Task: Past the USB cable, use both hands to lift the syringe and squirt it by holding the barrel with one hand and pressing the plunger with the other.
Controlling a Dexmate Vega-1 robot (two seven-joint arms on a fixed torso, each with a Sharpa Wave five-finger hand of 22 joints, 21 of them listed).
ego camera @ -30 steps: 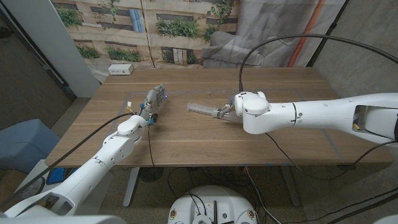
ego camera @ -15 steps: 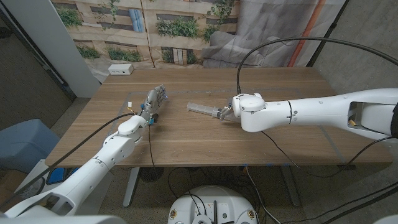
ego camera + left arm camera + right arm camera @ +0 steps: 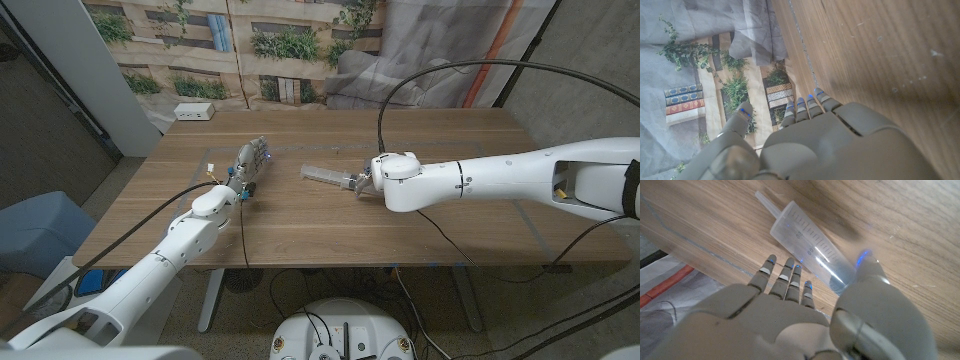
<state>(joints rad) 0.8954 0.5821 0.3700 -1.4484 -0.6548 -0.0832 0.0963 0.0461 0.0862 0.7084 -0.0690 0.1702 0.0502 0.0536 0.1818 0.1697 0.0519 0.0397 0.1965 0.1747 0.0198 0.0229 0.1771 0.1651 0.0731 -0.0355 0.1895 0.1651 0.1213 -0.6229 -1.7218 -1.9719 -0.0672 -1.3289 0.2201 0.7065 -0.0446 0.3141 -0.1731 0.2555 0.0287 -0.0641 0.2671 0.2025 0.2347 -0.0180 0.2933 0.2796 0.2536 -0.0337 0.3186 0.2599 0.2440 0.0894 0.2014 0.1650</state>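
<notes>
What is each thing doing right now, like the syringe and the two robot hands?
syringe: lying on its side on the table, not lifted, nozzle pointing right, under the right hand.
right hand: open, fingers spread at the syringe's barrel, not gripping it.
left hand: open, holding nothing, apart from the syringe.
white box: resting at the table's far corner, untouched.

Clear syringe (image 3: 325, 175) lies flat on table (image 3: 300, 225).
</notes>
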